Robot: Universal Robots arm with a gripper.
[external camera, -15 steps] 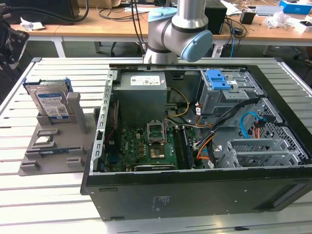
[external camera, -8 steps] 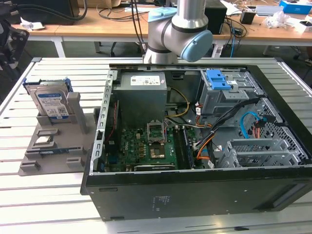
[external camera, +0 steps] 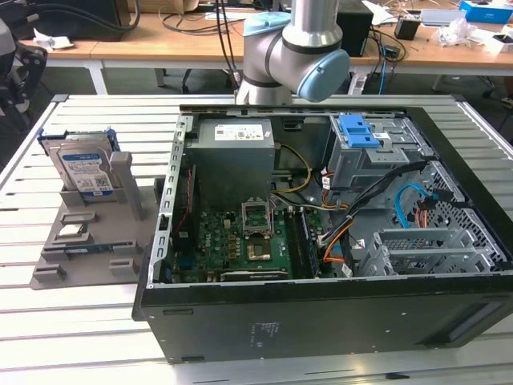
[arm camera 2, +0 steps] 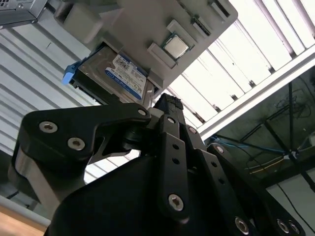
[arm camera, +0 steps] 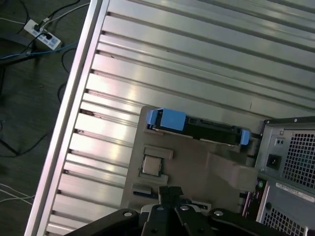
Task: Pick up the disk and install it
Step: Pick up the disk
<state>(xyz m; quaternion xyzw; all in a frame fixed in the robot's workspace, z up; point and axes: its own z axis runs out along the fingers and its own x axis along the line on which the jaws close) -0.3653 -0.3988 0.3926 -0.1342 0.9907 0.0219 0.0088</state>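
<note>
- A slatted aluminium table (external camera: 80,321) fills the foreground. Behind it are wooden desks (external camera: 160,48) strewn with cables and boxes.
- An open black computer case (external camera: 321,321) lies on its side across the middle of the table and reaches towards the edge at the exterior view's right.
- Inside the case are a green motherboard (external camera: 240,241), a grey power supply (external camera: 232,148) with a white printed sticker, and a blue plastic latch (external camera: 358,131) on a metal cage.
- A grey holder (external camera: 88,241) sits just beside the case, near the table's edge at the exterior view's left.
- The disk (external camera: 84,172) stands upright on its edge in a slot at the holder's far end, apart from the claw.
- Its white-and-blue label faces the exterior camera and carries rows of print and barcodes. The bright blue frame shows at its sides.
- In the second wrist view the disk (arm camera 2: 123,73) shows the same label, and in the first wrist view the disk (arm camera: 206,130) shows as a dark edge between blue ends.
- A small square silver chip (external camera: 74,232) lies flat in a recess of the holder, nearer than the disk.
- The gripper (arm camera: 170,189) hovers over the holder with its fingers pressed together on nothing. In the second wrist view its tip (arm camera 2: 167,101) points towards the disk.
- The arm (external camera: 296,48) rises beyond the case's far edge.
</note>
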